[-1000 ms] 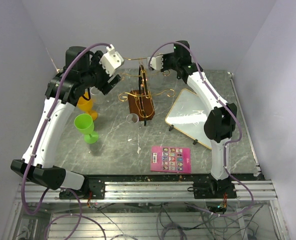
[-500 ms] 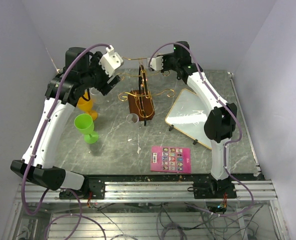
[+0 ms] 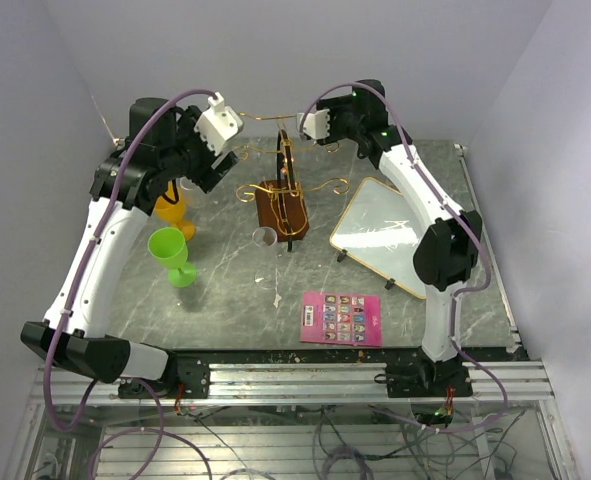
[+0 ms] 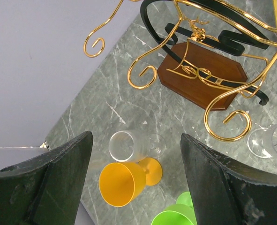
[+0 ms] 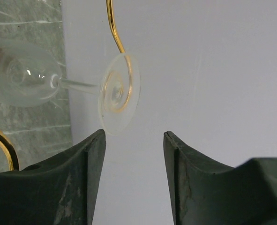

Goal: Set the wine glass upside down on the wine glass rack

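Right claw (image 5: 133, 140) parted, empty, arm raised beside wine glass (image 5: 28, 79) hanging on rack (image 5: 111, 21), left claw (image 4: 136, 140) gaping, empty

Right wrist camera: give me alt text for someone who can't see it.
A clear wine glass lies sideways in frame, bowl to the left, its round foot over the curled end of a gold rack wire. The dark jaws stand open below, touching nothing, with a pale wall behind and a marbled table at left.
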`<act>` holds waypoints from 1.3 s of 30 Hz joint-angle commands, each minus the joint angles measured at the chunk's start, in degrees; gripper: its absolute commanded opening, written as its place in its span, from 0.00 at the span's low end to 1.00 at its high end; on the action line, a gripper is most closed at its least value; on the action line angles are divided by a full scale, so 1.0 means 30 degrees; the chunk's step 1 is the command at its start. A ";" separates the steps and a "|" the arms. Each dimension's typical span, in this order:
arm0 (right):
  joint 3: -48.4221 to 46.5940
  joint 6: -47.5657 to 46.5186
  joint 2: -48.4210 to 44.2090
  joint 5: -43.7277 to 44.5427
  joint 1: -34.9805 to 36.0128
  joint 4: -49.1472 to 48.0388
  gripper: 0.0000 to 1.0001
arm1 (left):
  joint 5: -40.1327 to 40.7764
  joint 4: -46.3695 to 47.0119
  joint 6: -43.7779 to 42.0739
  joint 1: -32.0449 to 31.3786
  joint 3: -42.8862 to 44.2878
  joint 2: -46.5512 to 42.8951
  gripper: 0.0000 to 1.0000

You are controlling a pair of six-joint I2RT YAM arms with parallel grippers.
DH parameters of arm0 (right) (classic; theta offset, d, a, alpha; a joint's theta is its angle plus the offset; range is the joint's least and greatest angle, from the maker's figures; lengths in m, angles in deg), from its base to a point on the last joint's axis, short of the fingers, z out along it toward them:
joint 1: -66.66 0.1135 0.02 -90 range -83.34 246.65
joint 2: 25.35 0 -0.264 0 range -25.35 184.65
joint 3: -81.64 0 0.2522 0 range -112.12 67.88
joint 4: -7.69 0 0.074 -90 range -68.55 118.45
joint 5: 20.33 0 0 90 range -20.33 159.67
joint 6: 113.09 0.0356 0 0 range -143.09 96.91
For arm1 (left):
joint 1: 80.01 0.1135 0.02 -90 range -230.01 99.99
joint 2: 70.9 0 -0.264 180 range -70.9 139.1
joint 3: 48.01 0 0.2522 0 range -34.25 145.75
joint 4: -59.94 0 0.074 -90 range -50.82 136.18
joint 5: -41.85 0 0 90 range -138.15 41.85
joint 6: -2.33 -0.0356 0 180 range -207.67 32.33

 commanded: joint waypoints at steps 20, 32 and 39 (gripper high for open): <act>0.2897 0.1319 -0.2867 0.1798 -0.0610 -0.0569 0.67 | 0.1748 0.5081 0.5821 0.2084 -0.2427 -0.1108 0.86; 0.5576 0.5584 -0.4885 0.2190 -0.2527 -0.1973 0.67 | 0.4681 0.4492 0.7010 0.2662 -0.2728 0.0310 0.85; 0.7348 0.9936 -0.6982 0.2417 -0.3168 -0.1535 0.70 | 0.4906 0.3465 0.7557 0.3144 -0.1825 0.2313 0.84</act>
